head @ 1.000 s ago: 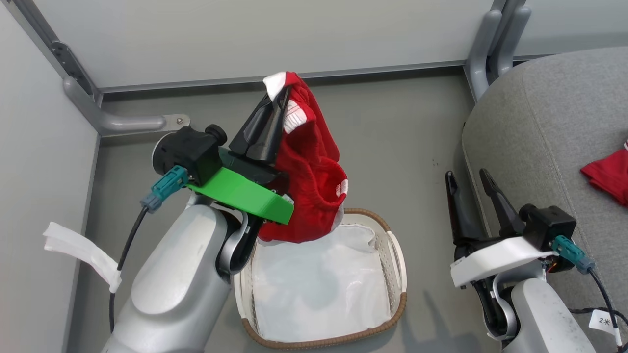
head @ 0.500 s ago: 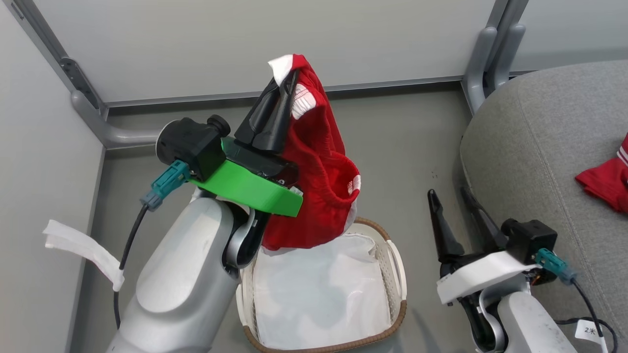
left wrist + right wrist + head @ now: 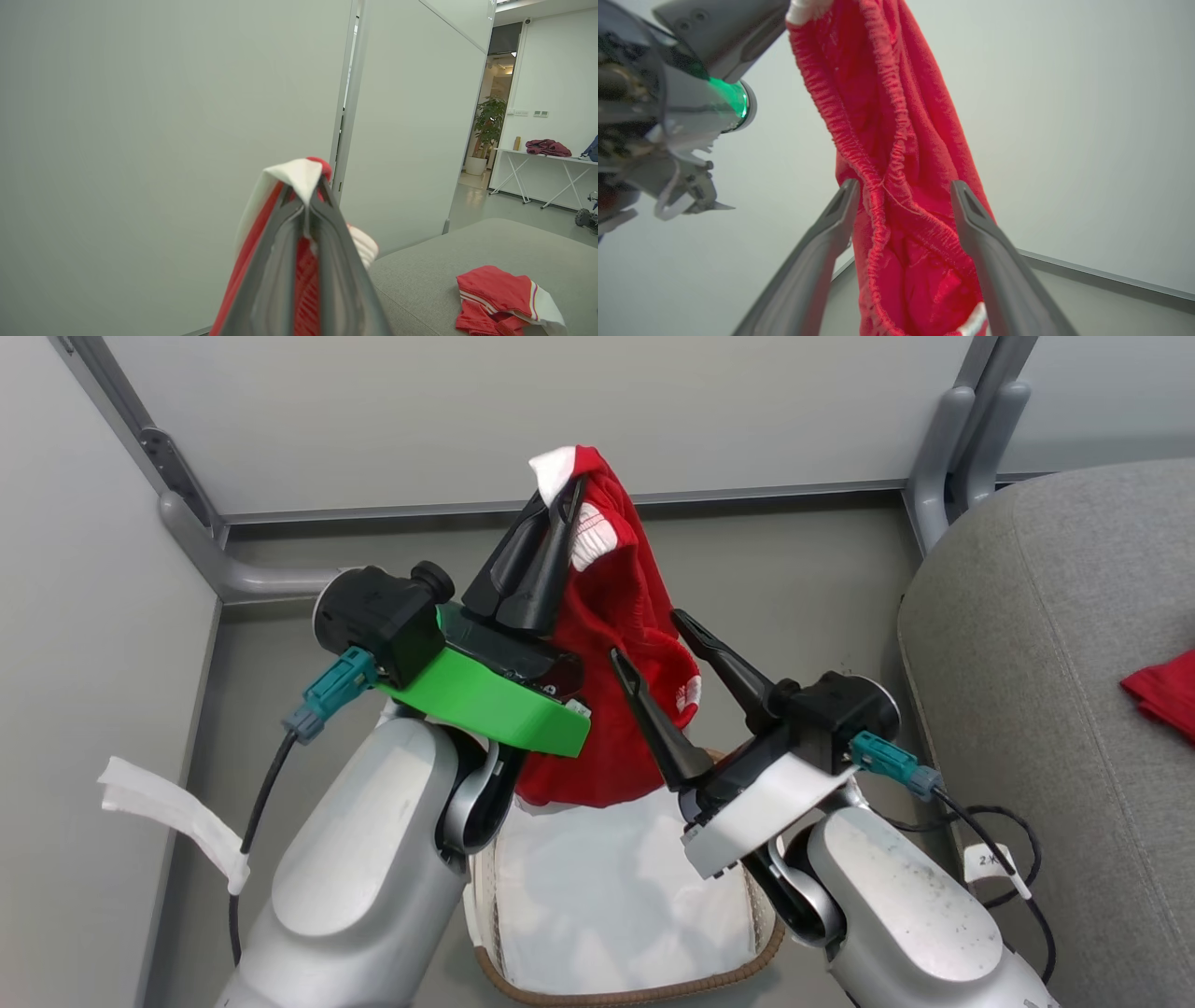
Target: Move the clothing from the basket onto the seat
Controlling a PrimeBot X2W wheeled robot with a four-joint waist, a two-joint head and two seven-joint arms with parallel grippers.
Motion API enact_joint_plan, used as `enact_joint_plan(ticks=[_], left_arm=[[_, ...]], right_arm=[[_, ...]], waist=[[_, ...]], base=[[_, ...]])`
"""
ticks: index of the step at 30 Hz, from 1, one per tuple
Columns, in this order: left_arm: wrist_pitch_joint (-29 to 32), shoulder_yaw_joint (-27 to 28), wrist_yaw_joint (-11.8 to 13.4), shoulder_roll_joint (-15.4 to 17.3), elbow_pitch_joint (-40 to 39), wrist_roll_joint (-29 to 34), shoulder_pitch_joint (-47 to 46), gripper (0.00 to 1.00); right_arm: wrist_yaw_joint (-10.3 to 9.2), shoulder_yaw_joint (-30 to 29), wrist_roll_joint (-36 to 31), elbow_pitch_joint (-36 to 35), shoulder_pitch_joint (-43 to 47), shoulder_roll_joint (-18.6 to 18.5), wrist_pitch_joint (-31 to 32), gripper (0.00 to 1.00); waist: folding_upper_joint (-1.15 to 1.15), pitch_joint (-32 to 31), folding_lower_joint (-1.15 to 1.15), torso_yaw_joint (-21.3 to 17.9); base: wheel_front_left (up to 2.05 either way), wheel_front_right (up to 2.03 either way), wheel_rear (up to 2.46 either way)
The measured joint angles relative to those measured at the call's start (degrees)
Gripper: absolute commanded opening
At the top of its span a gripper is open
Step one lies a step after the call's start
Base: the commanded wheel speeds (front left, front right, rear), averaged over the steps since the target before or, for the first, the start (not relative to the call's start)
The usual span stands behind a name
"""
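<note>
My left gripper [image 3: 560, 490] is shut on the white-trimmed top edge of a red garment of the clothing [image 3: 621, 616], which hangs down above the basket [image 3: 644, 987]. In the left wrist view the left gripper [image 3: 306, 196] pinches a white corner, with red cloth [image 3: 306, 284] between its fingers. My right gripper [image 3: 646, 637] stands open with its fingers on either side of the hanging cloth. The right wrist view shows the gripper [image 3: 906, 185] around the gathered waistband [image 3: 896, 140], not closed on it. Another red garment [image 3: 1162, 695] lies on the grey seat [image 3: 1046, 616].
The basket stands on the grey floor and holds a white liner [image 3: 607, 896]. Pale partition walls [image 3: 560, 411] with metal feet [image 3: 962, 439] close the back and left. The seat [image 3: 467, 242] fills the right side, with the other garment [image 3: 495, 294] on it.
My right arm has swung from beside the seat up and left, bringing its open fingers around the hanging garment. The left gripper keeps its hold. The head camera has shifted slightly.
</note>
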Motion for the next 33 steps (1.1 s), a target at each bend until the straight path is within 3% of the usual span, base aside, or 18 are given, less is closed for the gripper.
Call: enact_joint_plan(ticks=[19,20,21,22,33], left_arm=[[0.0,-4.0,0.0,-0.8,0.4,-1.5,0.3,0.0],[0.0,-4.1,0.0,-0.8,0.4,-1.6,0.3,0.0],[0.0,-4.2,0.0,-0.8,0.4,-1.8,0.3,0.0],[0.0,-4.2,0.0,-0.8,0.5,-1.9,0.3,0.0],[0.0,-0.9,0.0,-0.9,1.2,-0.9,2.0,0.0]], right_arm=[[0.0,8.8,1.2,14.3,-9.3,0.0,0.0,1.0],[0.0,9.0,1.4,14.9,-9.5,0.0,0.0,0.87],[0.0,9.2,1.6,15.2,-9.7,0.0,0.0,0.34],[0.0,9.4,1.7,15.5,-9.9,0.0,0.0,0.0],[0.0,7.6,3.7,13.1,-8.1,0.0,0.0,0.0]], waist=[[0.0,-0.3,0.0,2.9],[0.0,-0.3,0.0,3.0],[0.0,-0.4,0.0,3.2],[0.0,-0.4,0.0,3.3],[0.0,-0.5,0.0,1.7]], base=[[0.0,0.0,0.0],[0.0,0.0,0.0],[0.0,0.0,0.0],[0.0,0.0,0.0],[0.0,0.0,0.0]])
